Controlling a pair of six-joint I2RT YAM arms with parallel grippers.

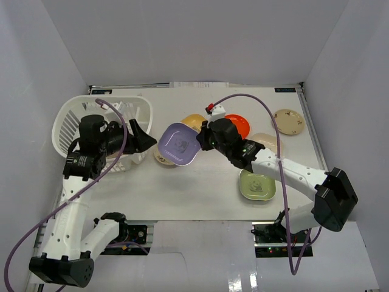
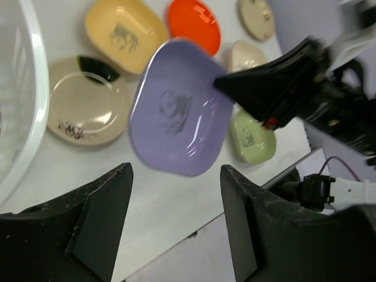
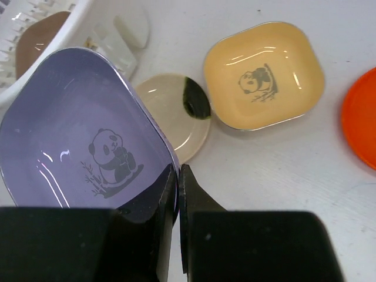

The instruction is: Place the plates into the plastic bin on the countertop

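Lavender plate held above the counter by its right rim, clamped in the right hand, just right of the white plastic bin at far left. The left hand, spread wide and holding nothing, faces it. Yellow plate and green plate lie nearby.

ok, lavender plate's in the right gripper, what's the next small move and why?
Probably ease the left gripper forward onto the free rim of the lavender plate. The right gripper is shut on the opposite rim, and the left gripper is open, facing it; the bin sits beside the left arm.
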